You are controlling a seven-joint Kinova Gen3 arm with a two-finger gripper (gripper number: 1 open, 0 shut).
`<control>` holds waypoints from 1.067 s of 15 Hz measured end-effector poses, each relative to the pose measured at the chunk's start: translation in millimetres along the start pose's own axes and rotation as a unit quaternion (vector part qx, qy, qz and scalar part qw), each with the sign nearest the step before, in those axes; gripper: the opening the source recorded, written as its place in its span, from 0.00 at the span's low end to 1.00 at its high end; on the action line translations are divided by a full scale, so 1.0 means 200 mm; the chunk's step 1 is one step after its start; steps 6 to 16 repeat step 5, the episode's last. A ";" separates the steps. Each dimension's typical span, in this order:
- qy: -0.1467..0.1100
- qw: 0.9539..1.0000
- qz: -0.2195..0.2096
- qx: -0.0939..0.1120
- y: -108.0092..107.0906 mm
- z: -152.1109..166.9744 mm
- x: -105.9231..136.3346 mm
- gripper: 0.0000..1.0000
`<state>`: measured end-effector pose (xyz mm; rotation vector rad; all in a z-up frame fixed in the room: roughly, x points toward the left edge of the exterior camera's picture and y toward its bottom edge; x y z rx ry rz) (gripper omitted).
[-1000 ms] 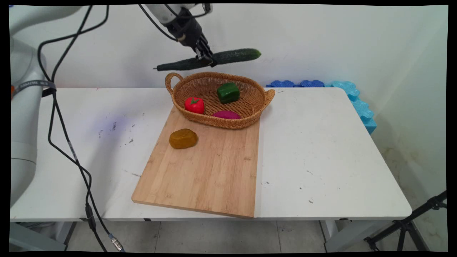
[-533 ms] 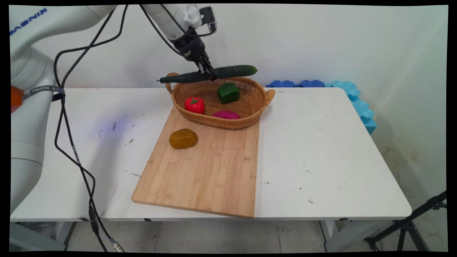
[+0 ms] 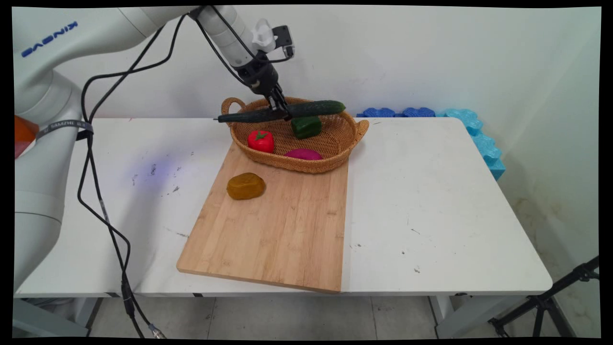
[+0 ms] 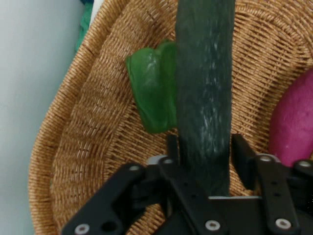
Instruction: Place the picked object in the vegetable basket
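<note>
Pincer (image 3: 282,111) clamped on a dark green cucumber (image 3: 282,111) near its middle, holding it roughly level just above the back of the wicker basket (image 3: 354,136). In the main view the cucumber spans from past the basket's left handle to over the right inside, and sits in front of the top of the green pepper (image 3: 306,125). The hand view shows the cucumber (image 4: 205,93) running up between the two black fingers (image 4: 244,156), with the pepper (image 4: 152,93) beside and below it and the magenta vegetable (image 4: 291,125) at the right edge. Whether the cucumber touches the pepper or the weave — cannot tell; it looks airborne.

Already lying in the basket: red tomato (image 3: 260,141), green pepper, magenta vegetable (image 3: 303,154). Basket stands on the far end of the wooden cutting board (image 3: 278,230), on the white counter (image 3: 431,201). A brown potato-like lump (image 3: 245,186) lies on the board, just in front of the basket, untouched.

Progress, judged: cucumber carried to the basket but not released; the lump is the only loose item outside.

Versus a second ago — cucumber and pincer are clearly lower, down from well above the basket against the wall to rim level, and a bit flatter. Everything else unmoved.
</note>
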<state>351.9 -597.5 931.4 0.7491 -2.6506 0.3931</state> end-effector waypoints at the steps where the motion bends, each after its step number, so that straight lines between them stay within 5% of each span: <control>1: 0.000 1.000 0.000 -0.001 0.00 0.01 0.00 1.00; 16: 0.014 1.000 -0.002 -0.010 0.04 0.02 0.03 1.00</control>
